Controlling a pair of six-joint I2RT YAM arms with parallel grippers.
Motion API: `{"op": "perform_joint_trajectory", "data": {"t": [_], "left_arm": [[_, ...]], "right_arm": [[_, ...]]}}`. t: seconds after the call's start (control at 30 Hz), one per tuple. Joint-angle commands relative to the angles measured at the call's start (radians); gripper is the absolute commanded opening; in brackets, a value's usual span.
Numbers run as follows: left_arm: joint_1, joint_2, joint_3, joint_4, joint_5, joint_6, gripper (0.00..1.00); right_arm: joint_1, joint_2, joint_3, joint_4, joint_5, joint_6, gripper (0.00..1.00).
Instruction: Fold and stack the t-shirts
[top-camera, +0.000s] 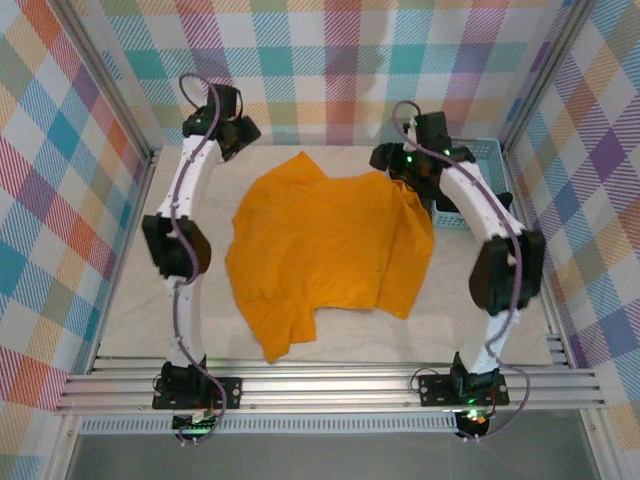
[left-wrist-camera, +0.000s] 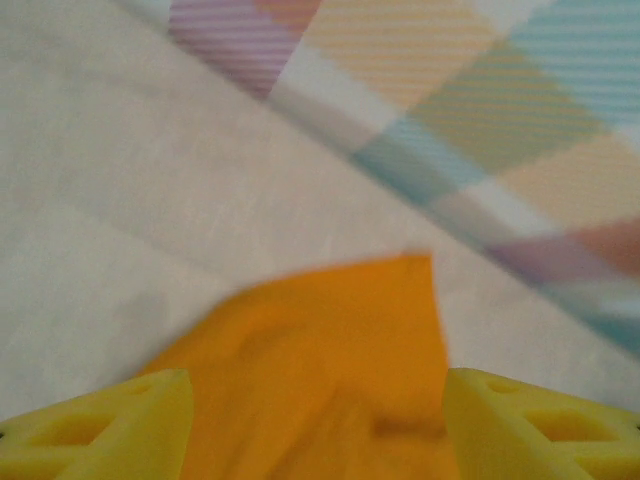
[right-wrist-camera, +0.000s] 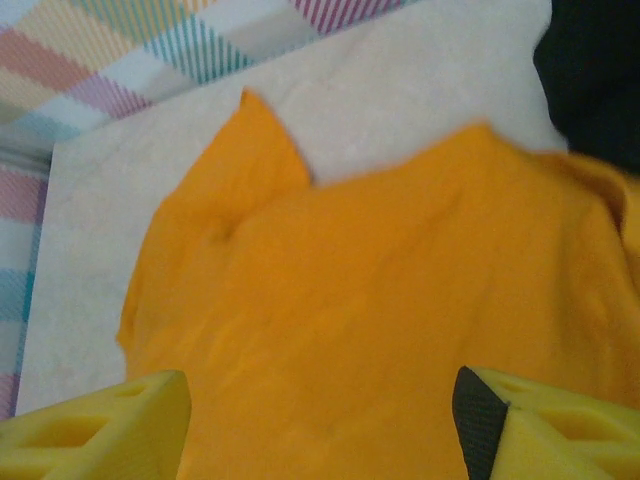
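Observation:
A bright orange-yellow t-shirt (top-camera: 325, 245) lies spread and rumpled across the middle of the table, its right side folded over itself. My left gripper (top-camera: 243, 133) hovers at the shirt's far left corner. In the left wrist view its yellow fingers (left-wrist-camera: 120, 425) stand wide apart over a pointed flap of the orange shirt (left-wrist-camera: 330, 350), so the left gripper (left-wrist-camera: 318, 392) is open. My right gripper (top-camera: 386, 158) sits at the shirt's far right corner. It (right-wrist-camera: 322, 400) is open too, above flat orange cloth (right-wrist-camera: 370, 290). Black fabric (right-wrist-camera: 592, 70) shows at the right wrist view's upper right.
A light blue plastic basket (top-camera: 487, 150) stands at the back right, partly behind the right arm. Plaid walls close in the beige table (top-camera: 130, 300) on three sides. An aluminium rail (top-camera: 330, 385) runs along the near edge.

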Motion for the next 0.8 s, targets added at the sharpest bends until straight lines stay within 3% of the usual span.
{"op": "perform_joint_trajectory", "data": {"t": [0.0, 0.1, 0.2, 0.3, 0.4, 0.5, 0.63, 0.77], "left_arm": [[-0.016, -0.407, -0.374, 0.020, -0.020, -0.031, 0.65], [-0.032, -0.609, -0.759, -0.017, 0.048, -0.115, 0.63], [-0.109, -0.782, -1.079, 0.014, 0.072, -0.183, 0.62], [-0.143, -0.788, -1.252, 0.101, 0.149, -0.219, 0.63], [-0.143, -0.692, -1.215, 0.217, 0.191, -0.227, 0.62], [-0.151, -0.553, -1.037, 0.221, 0.144, -0.218, 0.62], [-0.149, -0.316, -0.851, 0.226, 0.129, -0.247, 0.60], [-0.150, -0.126, -0.769, 0.243, 0.159, -0.303, 0.60]], "right_arm": [[0.057, -0.218, -0.206, 0.025, 0.055, 0.035, 0.69], [0.123, -0.407, -0.457, -0.038, 0.144, 0.128, 0.66], [0.147, -0.612, -0.702, -0.085, 0.163, 0.268, 0.60], [0.149, -0.761, -0.877, -0.149, 0.174, 0.351, 0.59], [0.140, -0.796, -0.935, -0.155, 0.181, 0.338, 0.57], [0.138, -0.752, -0.900, -0.111, 0.187, 0.296, 0.54], [0.104, -0.590, -0.848, -0.027, 0.174, 0.274, 0.49], [0.097, -0.465, -0.799, 0.012, 0.151, 0.271, 0.50]]}}
